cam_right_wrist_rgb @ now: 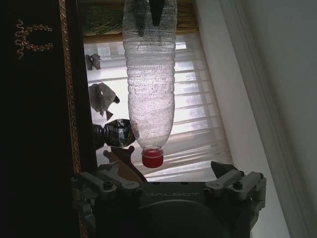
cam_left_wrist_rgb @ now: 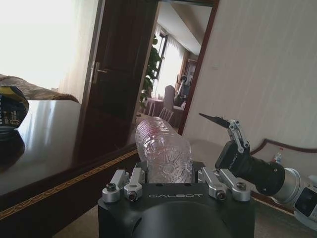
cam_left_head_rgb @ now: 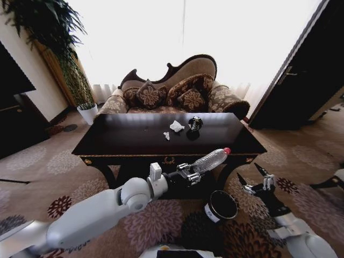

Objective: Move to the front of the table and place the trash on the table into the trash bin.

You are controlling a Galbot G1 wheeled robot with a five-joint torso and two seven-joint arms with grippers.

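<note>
Nearest, the left gripper (cam_left_head_rgb: 192, 173) is clamped on a clear plastic bottle (cam_left_head_rgb: 210, 159) with a red cap, held before the table's (cam_left_head_rgb: 118, 144) front edge. Paper wads (cam_left_head_rgb: 176, 126) and a dark shiny object (cam_left_head_rgb: 195, 123) lie on the tabletop. Rightward, the trash bin (cam_left_head_rgb: 221, 206) stands on the carpet, beside the right gripper (cam_left_head_rgb: 257, 177), fingers apart.

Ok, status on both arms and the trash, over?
Left gripper shut on plastic bottle, above trash bin. Right gripper open, beside bin. Paper wads and dark object on table.
</note>
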